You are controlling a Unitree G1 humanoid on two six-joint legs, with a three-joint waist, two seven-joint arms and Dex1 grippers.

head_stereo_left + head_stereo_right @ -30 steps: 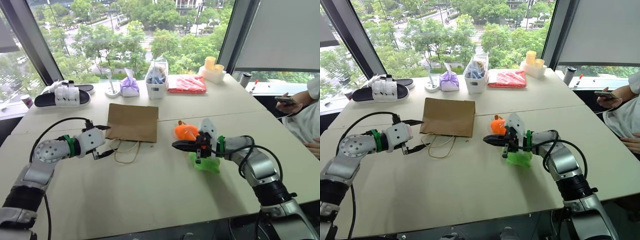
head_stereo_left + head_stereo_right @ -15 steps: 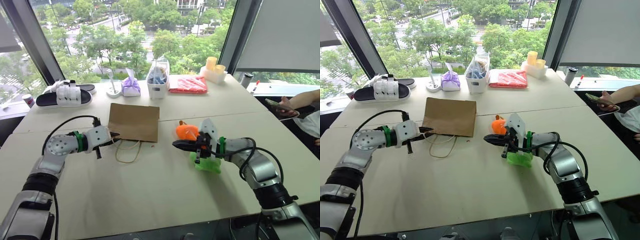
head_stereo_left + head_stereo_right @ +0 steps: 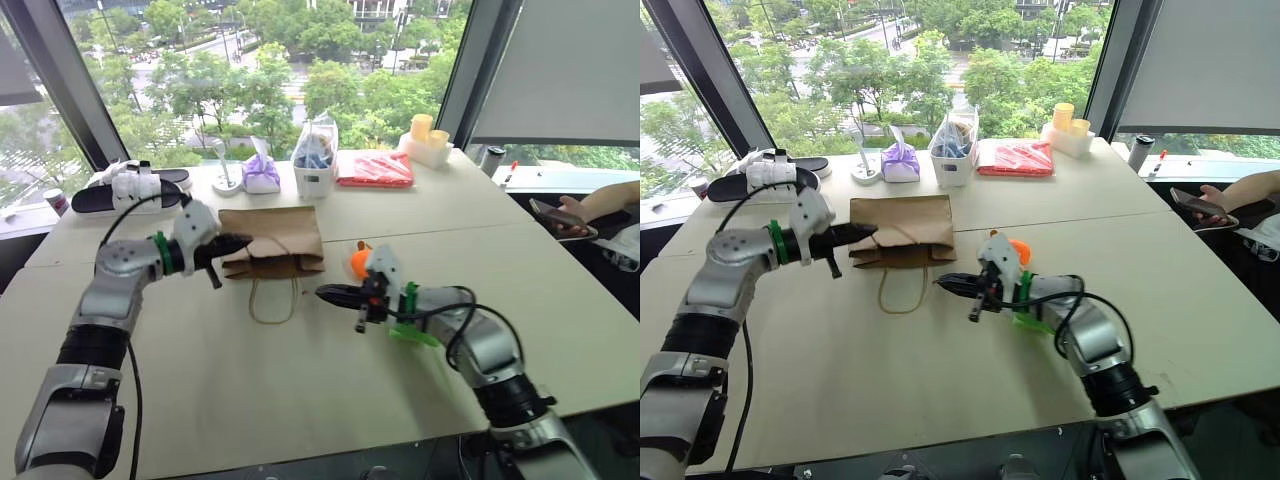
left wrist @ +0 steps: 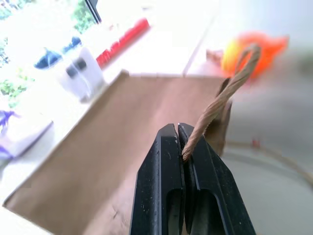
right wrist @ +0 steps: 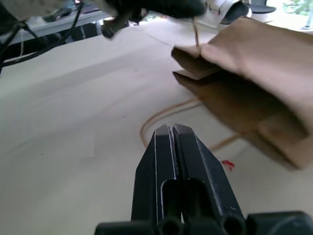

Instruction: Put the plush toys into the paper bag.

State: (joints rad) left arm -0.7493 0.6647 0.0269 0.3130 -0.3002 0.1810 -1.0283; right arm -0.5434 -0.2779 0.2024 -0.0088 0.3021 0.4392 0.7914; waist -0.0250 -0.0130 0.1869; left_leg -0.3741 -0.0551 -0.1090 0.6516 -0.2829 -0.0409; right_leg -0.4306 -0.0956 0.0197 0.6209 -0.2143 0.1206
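Both hands shut; left hand (image 4: 182, 142) pinches paper bag (image 3: 280, 240) handle (image 4: 220, 100).

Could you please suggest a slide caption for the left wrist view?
Left gripper, jaws shut on a twisted paper handle, holds the brown paper bag.

Bright window daylight from behind the table (image 3: 300, 340) — blown-out, blurred wrist-view backgrounds

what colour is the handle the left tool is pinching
Brown, like the paper bag itself: a twisted paper handle, clearest in the left wrist view.
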